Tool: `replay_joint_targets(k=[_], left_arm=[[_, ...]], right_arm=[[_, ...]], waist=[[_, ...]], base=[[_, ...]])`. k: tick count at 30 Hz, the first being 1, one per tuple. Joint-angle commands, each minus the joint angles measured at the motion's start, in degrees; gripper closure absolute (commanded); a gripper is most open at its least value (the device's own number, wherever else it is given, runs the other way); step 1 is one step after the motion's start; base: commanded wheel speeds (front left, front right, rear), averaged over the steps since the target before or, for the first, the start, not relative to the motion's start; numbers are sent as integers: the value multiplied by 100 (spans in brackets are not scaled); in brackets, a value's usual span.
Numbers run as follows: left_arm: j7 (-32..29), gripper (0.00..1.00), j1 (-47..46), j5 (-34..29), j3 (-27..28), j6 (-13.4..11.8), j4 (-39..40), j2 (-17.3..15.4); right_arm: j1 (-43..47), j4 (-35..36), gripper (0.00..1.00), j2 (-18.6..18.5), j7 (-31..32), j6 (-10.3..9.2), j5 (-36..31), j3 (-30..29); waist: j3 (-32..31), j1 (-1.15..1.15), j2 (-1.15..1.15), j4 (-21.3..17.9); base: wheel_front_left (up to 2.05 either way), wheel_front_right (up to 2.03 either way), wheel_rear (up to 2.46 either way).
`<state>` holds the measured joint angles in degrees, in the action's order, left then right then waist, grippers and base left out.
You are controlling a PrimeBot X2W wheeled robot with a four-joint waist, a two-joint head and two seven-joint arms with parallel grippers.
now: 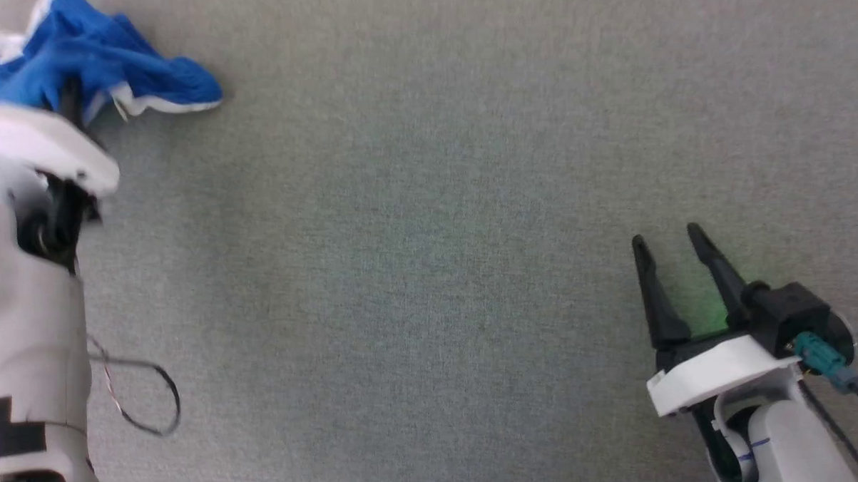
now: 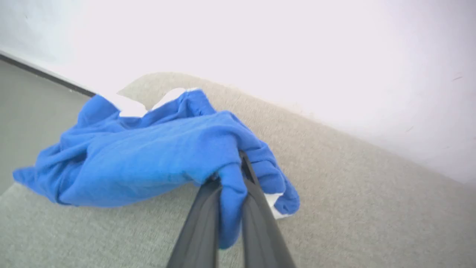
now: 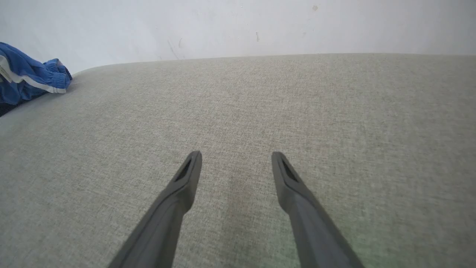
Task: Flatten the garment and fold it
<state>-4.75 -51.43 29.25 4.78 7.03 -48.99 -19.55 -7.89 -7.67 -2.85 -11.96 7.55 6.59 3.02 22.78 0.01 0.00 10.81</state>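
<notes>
The garment (image 1: 102, 63), bright blue with white trim, lies crumpled at the far left corner of the grey fabric surface (image 1: 429, 234). In the left wrist view the garment (image 2: 141, 156) is bunched, and my left gripper (image 2: 232, 175) is shut on a fold of it, blue cloth hanging between the two dark fingers. From the head view, my left arm's pale forearm covers part of the pile. My right gripper (image 1: 670, 238) rests at the lower right, open, fingers apart over bare fabric. The right wrist view shows my right gripper (image 3: 236, 158) open and the garment (image 3: 33, 74) far off at the left.
A pale wall (image 3: 238, 26) runs behind the surface's far edge. In the left wrist view the surface's corner (image 2: 148, 83) sits close behind the garment, with grey floor (image 2: 26, 108) beyond. A loose cable (image 1: 145, 393) loops off my left arm.
</notes>
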Motion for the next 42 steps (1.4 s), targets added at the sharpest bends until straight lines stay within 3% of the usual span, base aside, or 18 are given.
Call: replay_joint_targets(k=[1,8,14,21,28,33,38,39,40,41,42], left_arm=[[85,100,-171,18,-78,40,140,7],[310,100,-457,660,-1014,44,1536,-23],[40,100,-388,1463,-1808,45,2626,114],[-464,100,399,2045,-2840,45,3349,361],[-1327,100,1581,2454,-4234,46,3379,451],[-2134,100,2277,2390,-5292,46,2980,290],[-2512,100,2652,2559,-5473,-157,2709,303],[-2456,91,2695,2646,-5378,-222,2721,323],[-2382,57,2731,2742,-5255,-295,2754,331],[-2270,10,2756,2824,-5117,-363,2819,335],[-2129,0,2787,2918,-4960,-422,2903,348]], right_arm=[[40,-33,0,-3,-46,-6,52,34],[193,-348,0,-3,-192,-6,335,137],[302,-480,0,-3,-263,-6,472,62],[431,-546,0,-3,-294,-6,519,-28],[526,-615,0,-3,-301,-6,573,-15],[533,-618,0,-3,-303,-6,636,40],[539,-611,0,-3,-303,-6,688,44],[546,-612,0,-3,-303,-6,697,53],[554,-615,0,-3,-303,-6,706,65],[564,-618,0,-3,-303,-6,718,71],[579,-618,0,-3,-303,-6,732,68]], waist=[[-423,-1,0,-72],[-1173,-1,0,-443],[-1496,-1,0,-724],[-1595,-1,0,-847],[-1645,-1,0,-848],[-1690,-1,0,-831],[-1758,-1,0,-774],[-1784,-1,0,-762],[-1809,-1,0,-757],[-1839,-1,0,-745],[-1870,-1,0,-728]], base=[[0,0,0],[0,0,0],[0,0,0],[0,0,0],[0,0,0],[0,0,0],[0,0,0],[0,0,0],[0,0,0],[0,0,0],[0,0,0]])
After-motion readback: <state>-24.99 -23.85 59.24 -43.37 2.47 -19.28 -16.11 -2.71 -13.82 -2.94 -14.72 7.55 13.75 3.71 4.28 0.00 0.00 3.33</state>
